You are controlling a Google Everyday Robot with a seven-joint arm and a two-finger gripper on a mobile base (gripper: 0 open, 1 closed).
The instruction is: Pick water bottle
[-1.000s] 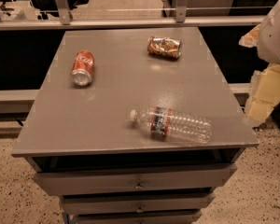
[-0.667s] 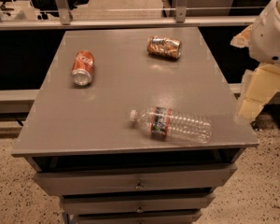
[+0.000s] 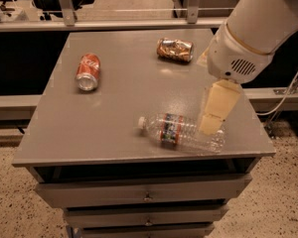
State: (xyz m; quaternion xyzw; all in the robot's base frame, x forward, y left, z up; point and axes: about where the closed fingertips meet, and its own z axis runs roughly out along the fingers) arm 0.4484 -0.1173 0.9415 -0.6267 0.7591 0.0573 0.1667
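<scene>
Camera view, from the near edge outward. Lowest and nearest: stacked grey drawer fronts point(image 3: 148, 197) with small pulls, above speckled floor point(image 3: 10, 207). Over them, a flat grey tabletop point(image 3: 104, 128).

Close to its front edge, right of centre: the water bottle point(image 3: 181, 132), lying on its side. White cap toward the left, red-and-blue label band around the middle, clear ribbed body running off to the right.

Over the bottle's base end, hanging down from a bulky white arm point(image 3: 258, 29) at upper right: the gripper point(image 3: 212, 124), cream-coloured, lower end overlapping the bottle in this view. Cannot tell whether touching or above it. Cannot tell how wide it stands, but it is without any hold on the bottle.

Farther back on the left, well apart from the bottle: a red soda can point(image 3: 88, 71) on its side, silver end facing near. Farther still, near the back edge and right of centre: a dented brown-and-silver can point(image 3: 175, 49), also lying down. Beyond the table, a grey rail point(image 3: 114, 24) running across.
</scene>
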